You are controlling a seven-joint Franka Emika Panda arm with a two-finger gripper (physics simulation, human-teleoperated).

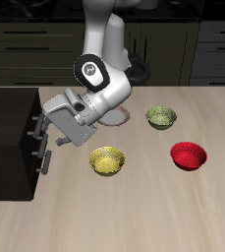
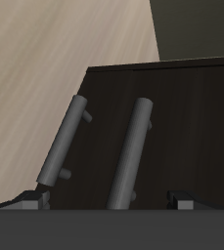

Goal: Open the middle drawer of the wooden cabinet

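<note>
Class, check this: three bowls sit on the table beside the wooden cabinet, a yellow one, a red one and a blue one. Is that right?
Not quite. The third bowl is green, not blue, as the exterior view shows. The yellow bowl and red bowl do sit beside the wooden cabinet.

- One wooden cabinet (image 1: 8, 138), very dark, at the table's edge.
- Three grey bar handles on its front: the upper drawer's handle (image 1: 36, 126), the middle drawer (image 1: 29, 165) with its handle (image 1: 46, 160) and the bottom drawer's handle.
- Three bowls: one yellow bowl (image 1: 108, 160), one green bowl (image 1: 161, 117), one red bowl (image 1: 189, 155).
- One robot arm (image 1: 104, 79).
- One gripper (image 1: 55, 123).
</note>
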